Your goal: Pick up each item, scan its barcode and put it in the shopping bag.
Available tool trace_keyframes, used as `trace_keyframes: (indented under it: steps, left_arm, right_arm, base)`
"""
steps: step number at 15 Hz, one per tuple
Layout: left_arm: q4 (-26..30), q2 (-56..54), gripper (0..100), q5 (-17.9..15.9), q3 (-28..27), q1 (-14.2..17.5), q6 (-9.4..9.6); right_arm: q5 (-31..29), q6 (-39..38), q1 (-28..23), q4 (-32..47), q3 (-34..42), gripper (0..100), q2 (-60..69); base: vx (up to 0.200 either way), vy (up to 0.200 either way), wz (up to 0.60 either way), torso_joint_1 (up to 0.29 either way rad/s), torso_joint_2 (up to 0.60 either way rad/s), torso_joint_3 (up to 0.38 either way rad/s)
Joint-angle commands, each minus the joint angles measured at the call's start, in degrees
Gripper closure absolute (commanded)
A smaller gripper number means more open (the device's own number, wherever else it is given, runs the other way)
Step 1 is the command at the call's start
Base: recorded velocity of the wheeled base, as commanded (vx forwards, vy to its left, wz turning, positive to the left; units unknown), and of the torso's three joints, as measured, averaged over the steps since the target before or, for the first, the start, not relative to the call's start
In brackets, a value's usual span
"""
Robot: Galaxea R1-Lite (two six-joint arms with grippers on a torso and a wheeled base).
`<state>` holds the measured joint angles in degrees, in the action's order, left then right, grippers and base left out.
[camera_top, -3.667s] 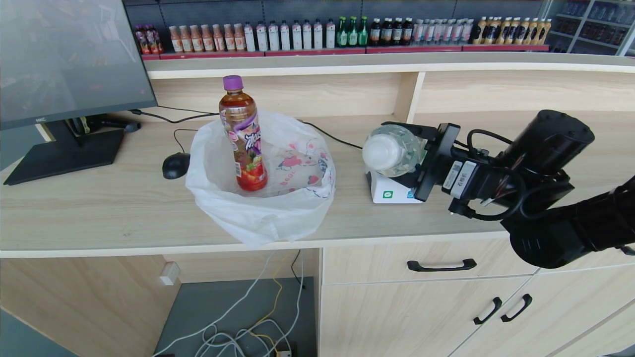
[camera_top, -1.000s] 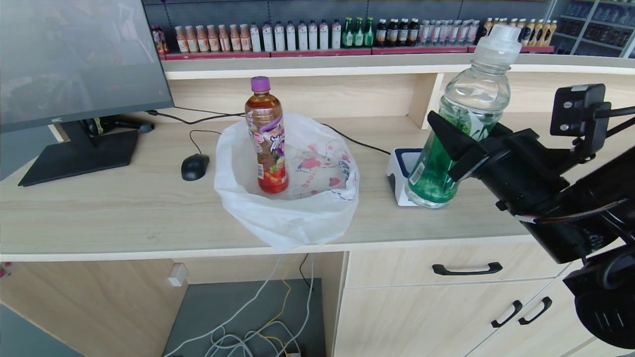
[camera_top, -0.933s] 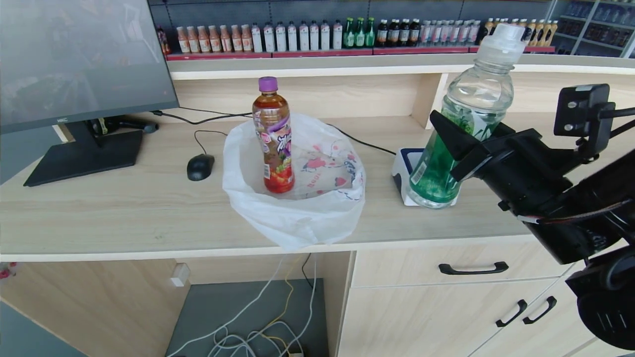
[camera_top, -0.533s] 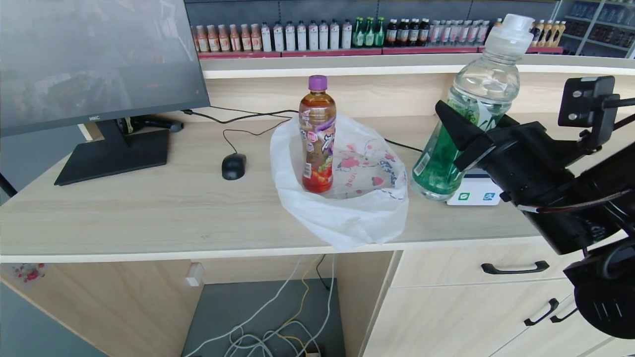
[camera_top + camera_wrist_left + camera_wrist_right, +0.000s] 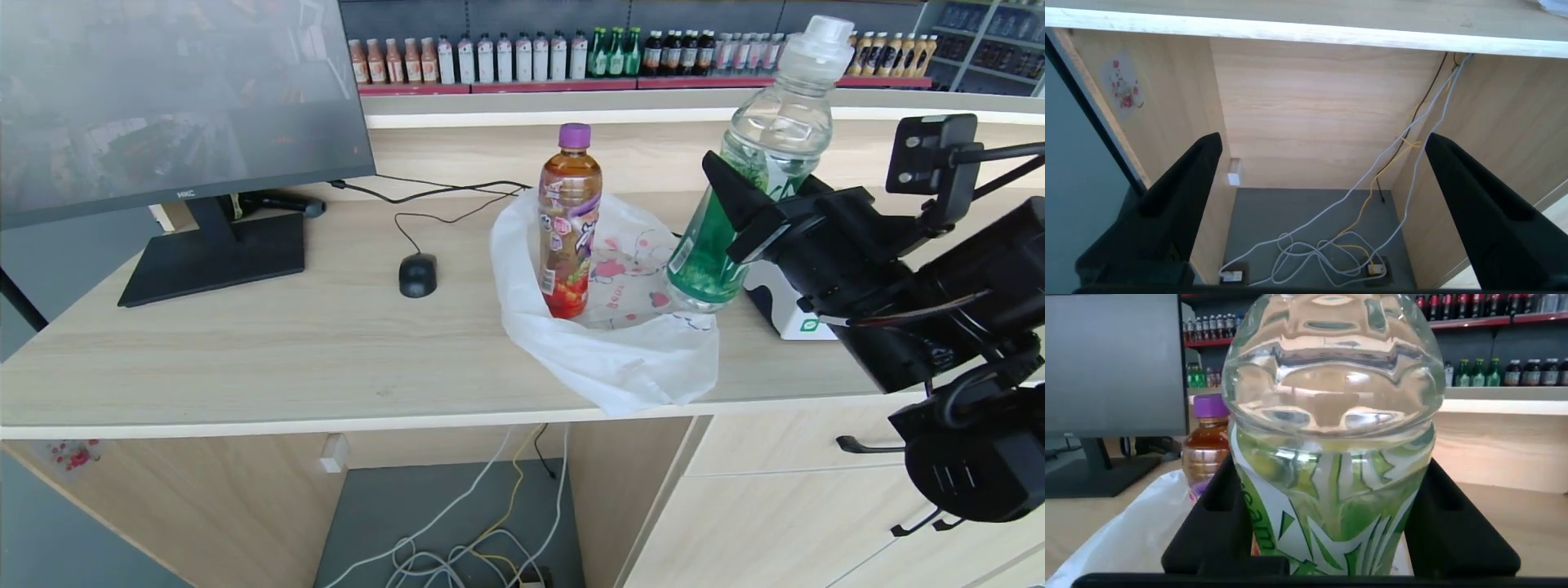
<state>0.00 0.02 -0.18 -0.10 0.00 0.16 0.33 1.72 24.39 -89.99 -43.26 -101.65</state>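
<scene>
My right gripper is shut on a clear bottle of green drink with a white cap, held upright above the counter. The bottle's base hangs at the right rim of the white shopping bag. In the bag stands a tea bottle with a purple cap. The right wrist view has the green bottle close up between my gripper's fingers, with the tea bottle and the bag behind it. A white barcode scanner sits right of the bag. My left gripper hangs open below the counter's edge.
A monitor on a black stand is at the counter's left, with a mouse and a handheld scanner near it. A shelf of bottles runs along the back. Loose cables lie under the counter.
The head camera has shifted. The green bottle, first held lying over the scanner, is now upright and has been carried left from the scanner to the bag's right rim.
</scene>
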Motion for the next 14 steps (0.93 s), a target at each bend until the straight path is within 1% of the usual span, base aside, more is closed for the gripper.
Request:
trace_keyframes:
  steps: [1,5,6,8,9,10,14]
  left_arm:
    - [0.0,0.0,0,0.0,0.1,0.0,0.02]
    - [0.0,0.0,0,0.0,0.0,0.0,0.02]
    - [0.0,0.0,0,0.0,0.0,0.0,0.02]
    - [0.0,0.0,0,0.0,0.1,0.0,0.02]
    - [0.0,0.0,0,0.0,0.0,0.0,0.02]
    - [0.0,0.0,0,0.0,0.1,0.0,0.02]
    - [0.0,0.0,0,0.0,0.0,0.0,0.02]
  right_arm:
    - [0.1,0.2,0.0,0.0,-0.2,100,-1.5]
    - [0.4,0.2,0.2,0.0,-2.1,100,-3.9]
    - [1.3,0.2,0.4,0.0,-2.6,100,-5.4]
    - [1.5,0.2,0.4,0.3,-7.7,100,-7.7]
    - [1.5,0.2,0.4,0.7,-9.0,100,-8.2]
    - [1.5,0.2,1.5,0.9,-10.7,100,-9.8]
    - [1.4,0.2,2.2,1.0,-14.5,100,-13.9]
  base:
    - [0.000,0.000,0.00,0.000,0.00,0.000]
    - [0.000,0.000,0.00,0.000,0.00,0.000]
    - [0.000,0.000,0.00,0.000,0.00,0.000]
    - [0.000,0.000,0.00,0.000,0.00,0.000]
    - [0.000,0.000,0.00,0.000,0.00,0.000]
    - [0.000,0.000,0.00,0.000,0.00,0.000]
    - [0.000,0.000,0.00,0.000,0.00,0.000]
